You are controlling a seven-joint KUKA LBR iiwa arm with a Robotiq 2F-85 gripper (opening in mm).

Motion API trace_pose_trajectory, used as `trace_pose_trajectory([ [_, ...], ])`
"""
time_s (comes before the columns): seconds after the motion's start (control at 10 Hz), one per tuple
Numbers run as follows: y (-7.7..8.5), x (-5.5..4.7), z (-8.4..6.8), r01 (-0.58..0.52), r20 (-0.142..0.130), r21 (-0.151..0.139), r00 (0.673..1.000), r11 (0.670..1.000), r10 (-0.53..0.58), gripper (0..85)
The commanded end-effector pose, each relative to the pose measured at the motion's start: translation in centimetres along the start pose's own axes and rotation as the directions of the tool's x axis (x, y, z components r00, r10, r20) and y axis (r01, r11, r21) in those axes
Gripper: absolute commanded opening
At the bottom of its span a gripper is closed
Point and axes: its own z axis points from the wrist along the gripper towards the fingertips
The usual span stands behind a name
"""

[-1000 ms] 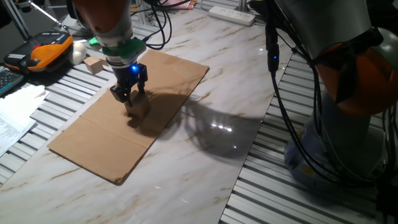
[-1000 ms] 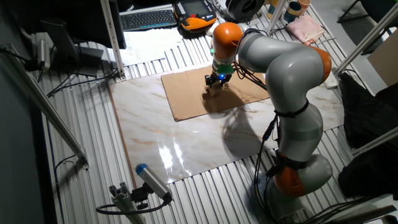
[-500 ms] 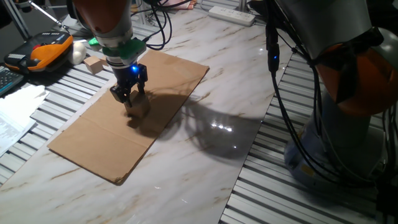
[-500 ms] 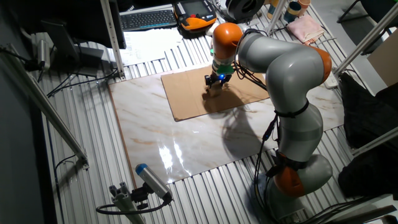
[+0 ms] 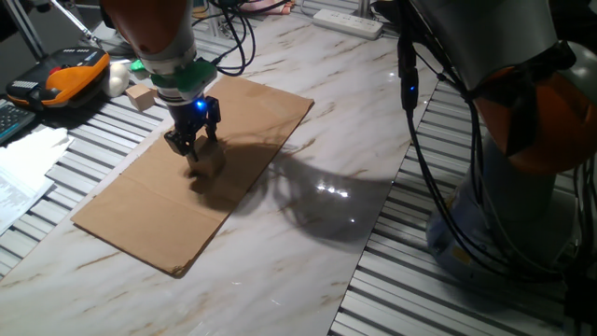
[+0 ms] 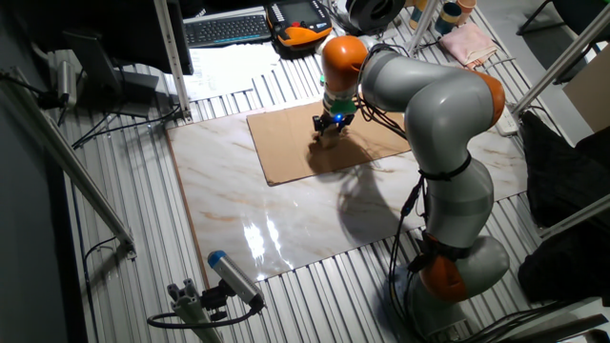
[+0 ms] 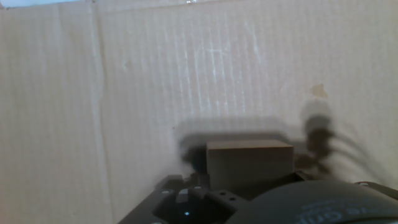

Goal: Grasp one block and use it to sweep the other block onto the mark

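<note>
The pale tan wooden cube (image 5: 207,162) rests on the brown cardboard sheet (image 5: 140,205), right against my fingertips. In the hand view the cube (image 7: 249,163) sits just in front of the dark gripper body, low in the centre. My gripper (image 5: 190,149) is down over the cardboard with the cube between its fingers, and it also shows in the other fixed view (image 6: 329,129). Its fingers are well apart, stopped on the cube between them. The dark round mark shows in no view.
A small tan wooden piece (image 5: 140,96) lies off the cardboard on the slatted surface at the back left. An orange and black device (image 5: 65,75) and papers (image 5: 23,173) lie at the left. The cardboard lies on a marble board (image 5: 308,215).
The arm has shifted very slightly to the left. The cube stays in about the same place.
</note>
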Motion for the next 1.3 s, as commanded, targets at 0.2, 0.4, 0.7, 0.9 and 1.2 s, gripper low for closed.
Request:
trace_pose_trajectory([
  [0.2, 0.2, 0.0, 0.0, -0.027, -0.004, -0.005, 1.0, 1.0, 0.027, 0.0],
  [0.4, 1.2, 0.3, 0.2, -0.049, 0.005, 0.001, 0.999, 0.999, 0.049, 0.0],
  [0.7, 1.6, 0.2, 0.4, -0.063, 0.013, -0.003, 0.998, 0.998, 0.063, 0.0],
  [0.9, 1.7, 0.2, 0.5, -0.073, 0.017, -0.026, 0.997, 0.997, 0.074, 0.0],
  [1.2, 1.9, 0.3, 0.5, -0.081, 0.017, -0.034, 0.997, 0.996, 0.081, 0.0],
])
